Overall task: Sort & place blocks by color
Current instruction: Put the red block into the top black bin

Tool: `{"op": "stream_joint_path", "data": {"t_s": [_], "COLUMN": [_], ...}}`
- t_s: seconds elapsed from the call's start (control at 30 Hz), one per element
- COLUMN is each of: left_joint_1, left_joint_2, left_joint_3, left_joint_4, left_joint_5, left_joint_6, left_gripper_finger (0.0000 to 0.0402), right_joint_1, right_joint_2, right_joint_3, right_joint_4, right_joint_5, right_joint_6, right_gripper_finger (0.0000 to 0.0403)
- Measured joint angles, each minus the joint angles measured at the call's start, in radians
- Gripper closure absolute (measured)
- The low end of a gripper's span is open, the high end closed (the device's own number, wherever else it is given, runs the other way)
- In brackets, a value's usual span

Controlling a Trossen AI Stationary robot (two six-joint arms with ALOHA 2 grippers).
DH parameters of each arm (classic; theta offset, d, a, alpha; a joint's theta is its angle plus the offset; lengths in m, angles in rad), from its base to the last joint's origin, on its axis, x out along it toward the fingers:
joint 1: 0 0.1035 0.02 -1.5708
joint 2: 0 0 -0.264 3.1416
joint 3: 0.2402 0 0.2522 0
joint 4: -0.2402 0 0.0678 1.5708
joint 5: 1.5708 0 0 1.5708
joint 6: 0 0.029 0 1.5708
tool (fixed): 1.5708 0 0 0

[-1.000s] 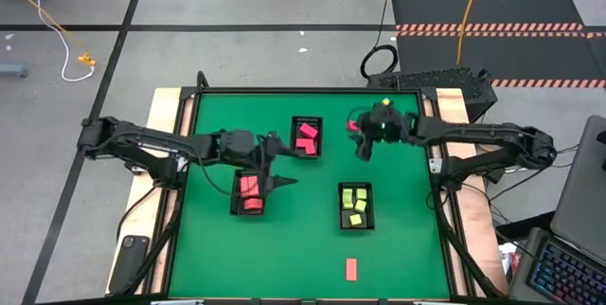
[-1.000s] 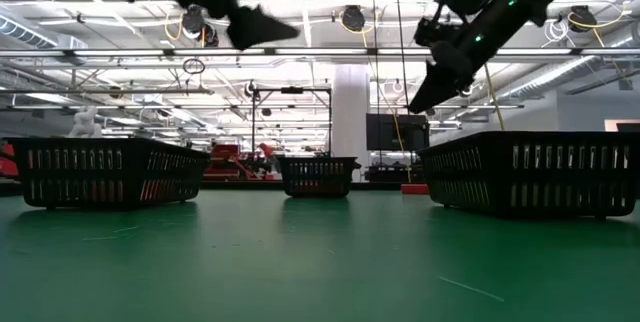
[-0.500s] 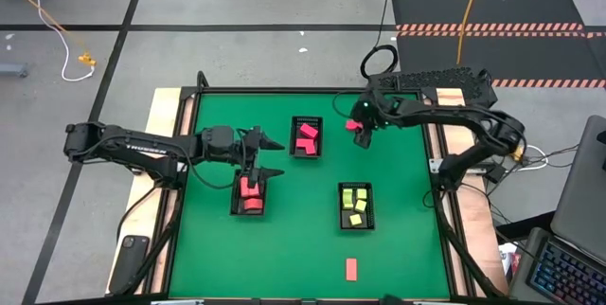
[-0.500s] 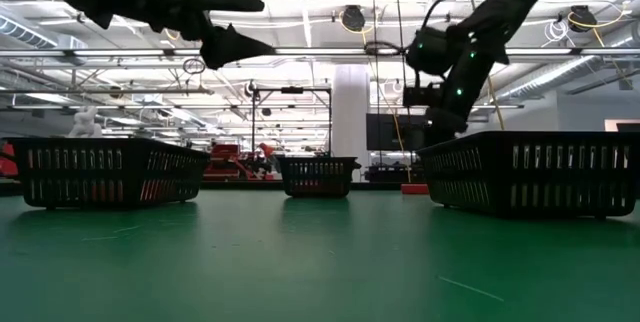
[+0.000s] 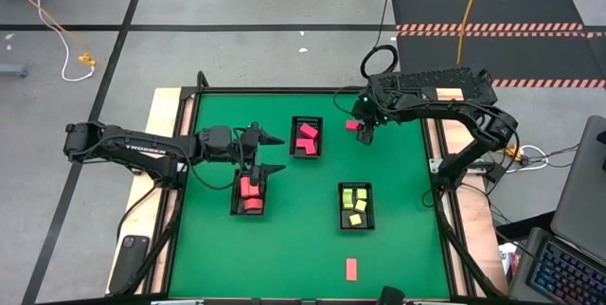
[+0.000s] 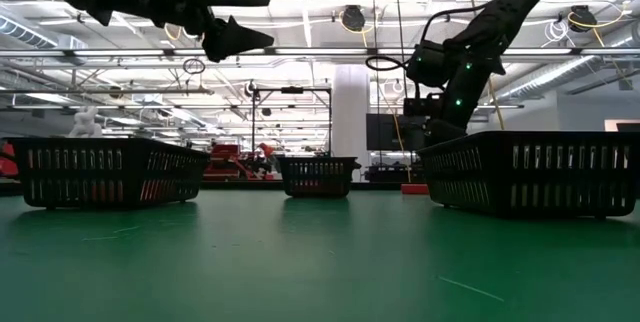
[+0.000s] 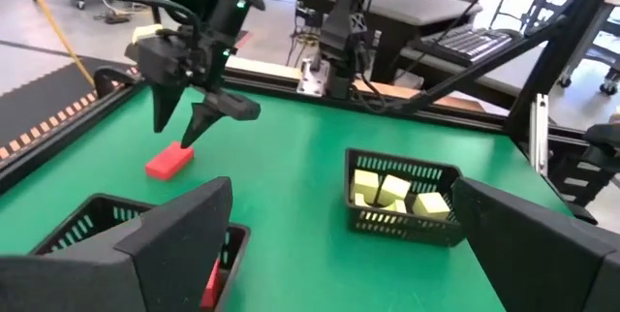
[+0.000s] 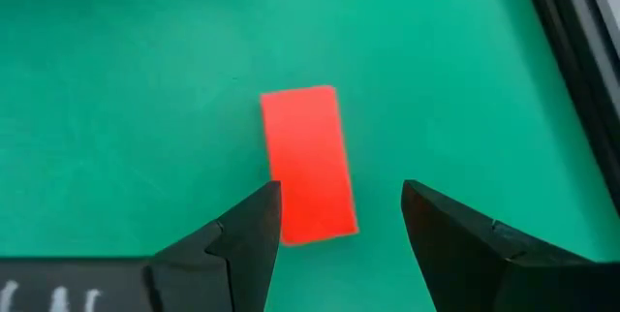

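Right gripper [image 8: 334,230], fingers apart, hovers over a red bar [image 8: 308,164] at the table's far side, partly hiding it; left gripper [image 5: 268,155] open above the left tray [image 5: 237,205].

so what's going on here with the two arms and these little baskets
Two robot arms are sorting small blocks by colour into black baskets on a green table. The right pincer is open and poised over a pink-red bar lying on the table near the far edge. The left pincer, also open and empty, hangs above the table between the basket of salmon-orange blocks and the basket of pink-red blocks. A third basket holds pale yellow blocks. One more salmon-orange bar lies loose near the front edge.
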Motion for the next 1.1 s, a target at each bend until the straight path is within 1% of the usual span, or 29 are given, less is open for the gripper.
{"op": "stream_joint_path", "data": {"t_s": [0.1,0.3,0.6,0.73,0.83,0.93,0.97,1.1], "left_joint_1": [-0.013,-0.033,-0.052,-0.057,-0.057,-0.056,-0.056,-0.057], "left_joint_2": [0.000,0.000,0.000,0.000,0.000,0.000,0.000,0.000], "left_joint_3": [0.000,0.000,0.000,0.000,0.000,0.000,0.000,0.001], "left_joint_4": [0.000,-0.001,-0.005,-0.014,-0.029,-0.036,-0.036,-0.036], "left_joint_5": [0.001,0.000,0.000,0.000,-0.012,-0.027,-0.027,-0.027], "left_joint_6": [0.000,0.000,-0.001,-0.001,-0.001,-0.009,-0.012,-0.020], "left_gripper_finger": [0.0007,0.0007,0.0007,0.0007,0.0007,0.0007,0.0007,0.0007], "right_joint_1": [-0.001,0.000,0.001,0.004,0.011,0.021,0.023,0.037], "right_joint_2": [0.000,0.006,0.125,0.143,0.130,0.112,0.105,0.078], "right_joint_3": [0.000,0.000,0.002,0.003,0.003,0.001,0.000,-0.004], "right_joint_4": [0.003,0.008,0.050,0.049,0.046,0.043,0.042,0.030], "right_joint_5": [-0.042,-0.045,-0.052,-0.052,-0.049,-0.044,-0.040,-0.040], "right_joint_6": [-0.003,-0.011,-0.013,-0.016,-0.025,-0.045,-0.050,-0.052], "right_gripper_finger": [0.0195,0.0195,0.0195,0.0197,0.0219,0.0271,0.0280,0.0280]}}
